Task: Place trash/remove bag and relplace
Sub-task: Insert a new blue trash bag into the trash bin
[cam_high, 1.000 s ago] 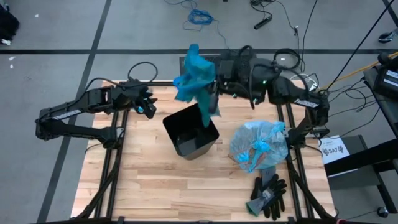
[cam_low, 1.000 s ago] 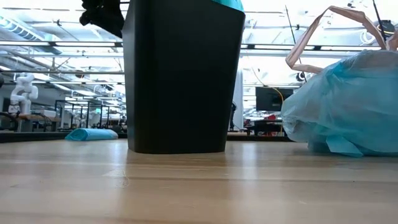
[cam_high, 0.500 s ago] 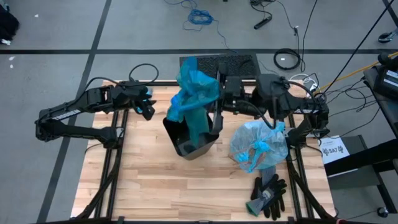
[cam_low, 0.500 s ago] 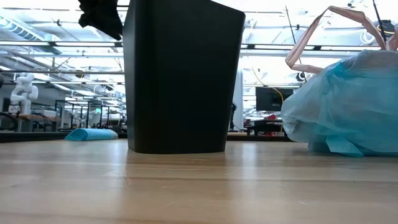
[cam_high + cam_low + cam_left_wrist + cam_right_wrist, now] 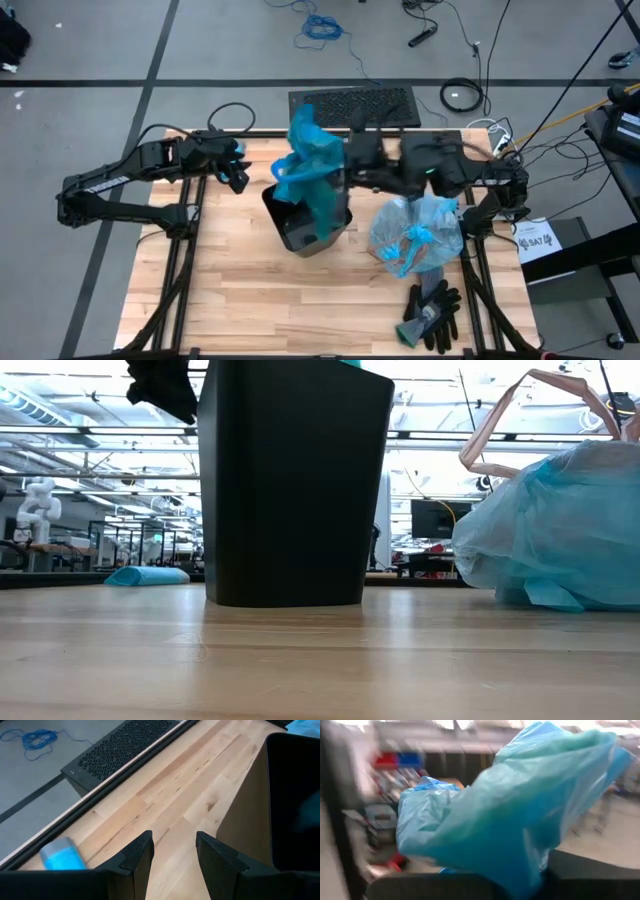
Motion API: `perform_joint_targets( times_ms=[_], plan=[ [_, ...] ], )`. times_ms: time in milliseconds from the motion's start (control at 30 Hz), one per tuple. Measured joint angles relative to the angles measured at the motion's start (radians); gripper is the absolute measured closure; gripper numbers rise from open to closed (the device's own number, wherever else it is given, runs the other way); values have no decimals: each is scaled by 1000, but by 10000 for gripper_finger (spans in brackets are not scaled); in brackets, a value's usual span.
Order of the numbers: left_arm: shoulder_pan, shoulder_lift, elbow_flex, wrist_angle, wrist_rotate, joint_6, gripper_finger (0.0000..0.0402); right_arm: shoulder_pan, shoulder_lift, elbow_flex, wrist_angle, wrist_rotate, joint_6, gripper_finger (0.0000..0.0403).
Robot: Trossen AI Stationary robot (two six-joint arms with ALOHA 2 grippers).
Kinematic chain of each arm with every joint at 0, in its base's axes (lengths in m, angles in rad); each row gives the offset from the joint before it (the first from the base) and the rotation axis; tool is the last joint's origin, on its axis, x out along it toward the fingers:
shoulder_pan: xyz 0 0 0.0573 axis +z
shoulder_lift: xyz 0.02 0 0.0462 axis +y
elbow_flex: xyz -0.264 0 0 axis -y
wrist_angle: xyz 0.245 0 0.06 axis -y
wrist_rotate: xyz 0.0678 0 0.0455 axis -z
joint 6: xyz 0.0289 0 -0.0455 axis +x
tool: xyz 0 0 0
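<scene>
Nearest the front edge of the bench (image 5: 250, 300) lie the black-and-grey gloves (image 5: 432, 312), out of play. Just behind them sits the filled pale blue bag (image 5: 418, 234), knotted shut, with brown paper trash (image 5: 408, 243) showing through its skin; it is already out of the bin and set to the right of it.

At mid-bench stands the black bin (image 5: 307, 215), upright. A darker teal bag (image 5: 313, 172) hangs over it, its lower part dropping into the mouth while the rest billows above the rim. The right tool (image 5: 345, 172), pressed together, pinches this fresh liner from the far right side of the bin.

So the step in hand looks like the replacement: feeding the new liner in. The next move probably calls for lowering it further and spreading its mouth over the rim, likely with help.

The left tool (image 5: 172, 852) waits with fingers spread, pinching nothing, at the far left near a small roll of light-blue bags (image 5: 62, 856).
</scene>
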Motion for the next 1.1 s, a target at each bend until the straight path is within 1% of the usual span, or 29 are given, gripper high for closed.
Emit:
perform_joint_targets(
  times_ms=[67,167,333,367,500,600,633,700,767,900,1000,1100],
  plan=[
    [-2,-5,-1,1,19,0,249,-12,30,0,-67,48,22,403],
    [-2,-8,-1,6,38,-1,249,-40,89,-2,-137,47,51,403],
    [-2,-21,-1,6,50,-2,249,-81,176,-2,-153,42,26,403],
    [-2,-27,-1,7,50,-2,249,-91,195,-2,-151,22,34,403],
    [-2,-53,-1,4,50,-21,249,-129,263,-2,-120,-110,88,403],
    [-2,-84,-1,2,48,-28,249,-146,297,-2,-81,-158,116,403],
    [-2,-99,-1,-2,47,-28,249,-147,307,-2,-73,-160,118,403],
    [-2,-124,-1,-7,46,-29,249,-151,316,-3,-49,-160,108,403],
    [-2,-148,-1,-15,46,-29,249,-152,314,-3,11,-153,85,403],
    [-2,-176,-1,-36,43,-47,249,-162,299,0,120,-98,27,403],
    [-2,-190,-1,-36,42,-56,249,-170,295,0,83,-86,35,403],
    [-2,-191,-1,-36,42,-57,249,-169,295,0,-56,-87,101,403]
  ],
)
